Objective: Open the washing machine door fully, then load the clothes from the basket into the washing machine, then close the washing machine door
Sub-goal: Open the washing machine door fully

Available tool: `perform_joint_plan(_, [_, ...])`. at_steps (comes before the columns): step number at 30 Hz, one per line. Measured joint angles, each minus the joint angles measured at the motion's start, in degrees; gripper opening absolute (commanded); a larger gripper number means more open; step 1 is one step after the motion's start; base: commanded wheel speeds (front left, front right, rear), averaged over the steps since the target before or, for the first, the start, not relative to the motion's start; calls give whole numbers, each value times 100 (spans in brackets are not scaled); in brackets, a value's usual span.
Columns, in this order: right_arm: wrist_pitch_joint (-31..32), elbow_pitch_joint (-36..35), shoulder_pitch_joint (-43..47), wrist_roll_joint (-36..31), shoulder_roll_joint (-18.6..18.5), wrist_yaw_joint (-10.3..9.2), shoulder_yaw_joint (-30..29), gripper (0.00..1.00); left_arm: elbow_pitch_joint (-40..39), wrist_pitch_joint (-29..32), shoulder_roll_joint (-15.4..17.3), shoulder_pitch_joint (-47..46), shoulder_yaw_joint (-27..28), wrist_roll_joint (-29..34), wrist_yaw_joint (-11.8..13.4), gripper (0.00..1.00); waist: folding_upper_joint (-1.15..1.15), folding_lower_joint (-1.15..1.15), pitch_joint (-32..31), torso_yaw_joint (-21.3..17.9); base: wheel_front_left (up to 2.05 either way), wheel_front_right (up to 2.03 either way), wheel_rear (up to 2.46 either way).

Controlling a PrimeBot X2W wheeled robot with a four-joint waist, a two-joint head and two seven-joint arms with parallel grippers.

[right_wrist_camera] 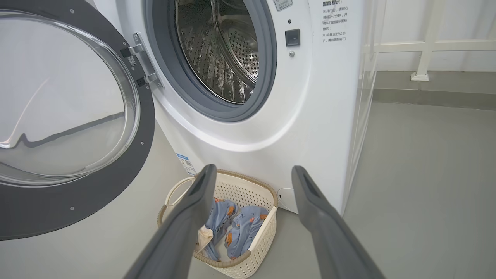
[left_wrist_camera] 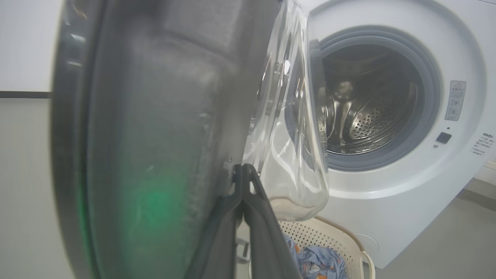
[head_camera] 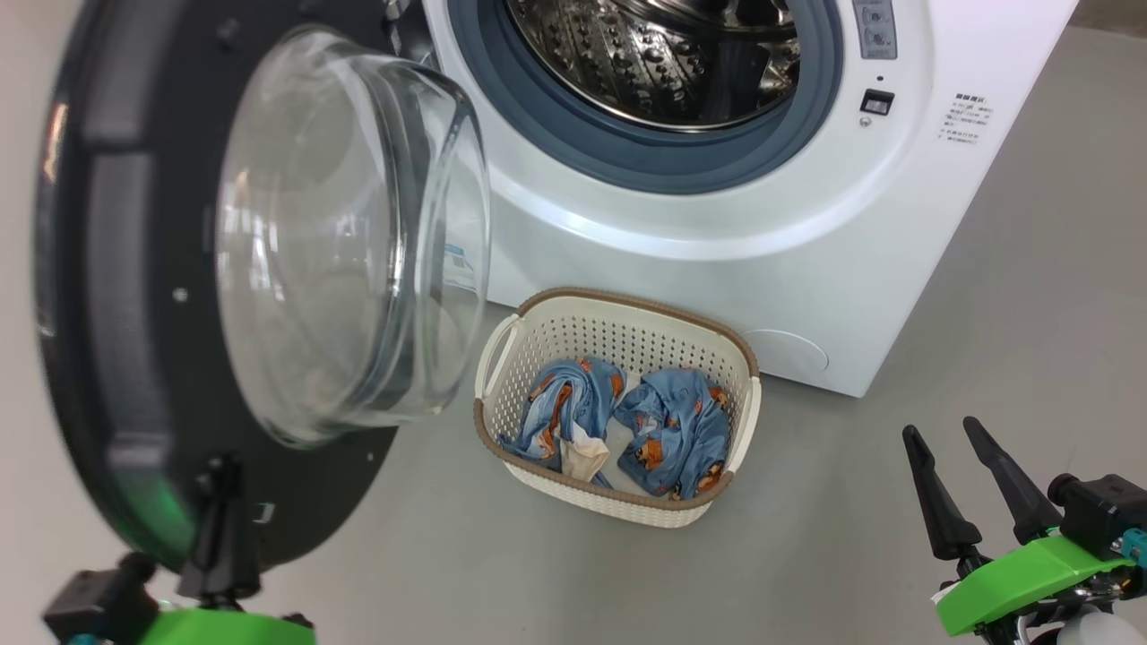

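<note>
Driving this one remotely, here's where I'm at. The left fingers (head_camera: 221, 484) are pinched fully together with nothing between them. Their tips sit against the flat inner face of the big round door with the glossy black rim and bulging clear glass bowl (head_camera: 296, 269), just below the bowl. I can't tell for sure if they're actually touching it. The door looks swung well clear of the white front-loading washing machine (head_camera: 717, 224).

The right fingers (head_camera: 934, 497) are spread as wide as they go and hold nothing. Ahead of them and off to their left, on the grey floor (head_camera: 851, 555), is the small cream-white perforated plastic basket with the brown woven-look rim (head_camera: 618, 336). It's parked right against the washer's front. Inside are the 2 light-blue bear-print garments (head_camera: 672, 430), crumpled side by side.

My read is that the door is stiff and hinged, with a slick rim. So I'd nudge the flat black part and leave the glass alone. The clothes look soft, light and floppy, so I'd pinch a raised fold near the top. The basket probably weighs next to nothing, so dragging fabric over its rim could tip it.
</note>
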Motion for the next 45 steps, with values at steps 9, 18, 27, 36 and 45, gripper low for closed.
perform_joint_plan(9, [0, -26, -1, -1, -31, 0, -32, 100, 400, 16, -68, -630, 978, 259, -118, 0, 0, 0, 178, -31, 0, 0, 0])
perform_joint_plan(18, [0, -53, -25, -2, -73, 0, -59, 100, 966, 0, 15, -1249, 1886, 563, -269, 0, 0, 0, 363, -78, 0, 0, 0])
perform_joint_plan(27, [0, -90, -232, -34, -102, 0, -20, 100, 1790, -1, 328, -1985, 2619, 708, -380, 0, 0, 0, 584, -154, 0, 0, 0])
perform_joint_plan(36, [0, -133, -403, -41, -169, 0, -12, 100, 2708, -7, 798, -2704, 3118, 925, -459, 0, 0, 0, 839, -271, 0, 0, 0])
perform_joint_plan(45, [0, -146, -560, -63, -191, 0, 0, 100, 3438, -7, 1209, -3321, 3492, 1070, -474, 0, 0, 0, 1097, -382, 0, 0, 0])
